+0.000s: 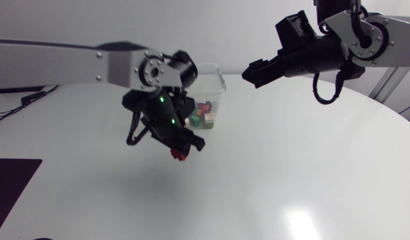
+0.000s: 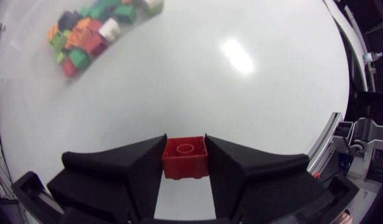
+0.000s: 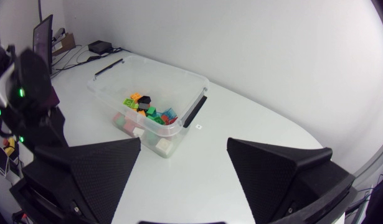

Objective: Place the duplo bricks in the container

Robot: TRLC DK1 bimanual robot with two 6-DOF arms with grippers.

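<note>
the clear plastic container (image 3: 192,89) stands on the white table (image 1: 291,173), its lid off; a heap of duplo bricks (image 3: 147,111) fills one end of it, green, orange, red, yellow, white and one black on top, while the other end shows bare floor; a dark handle clip sits on the rim of each short side; the left gripper (image 2: 185,144) hangs above the table just beside the container, its two black fingers pressed against opposite sides of a red brick (image 2: 185,159), hollow underside facing up towards the camera, so it is clamped on that brick and holds it clear of the table; in the left wrist view the container lies well ahead of the gripper, the coloured bricks seen through its blurred wall; the right gripper (image 3: 184,148) is up in the air on the container's other side, fingers spread wide with nothing between them; the container lies ahead of it.
</note>
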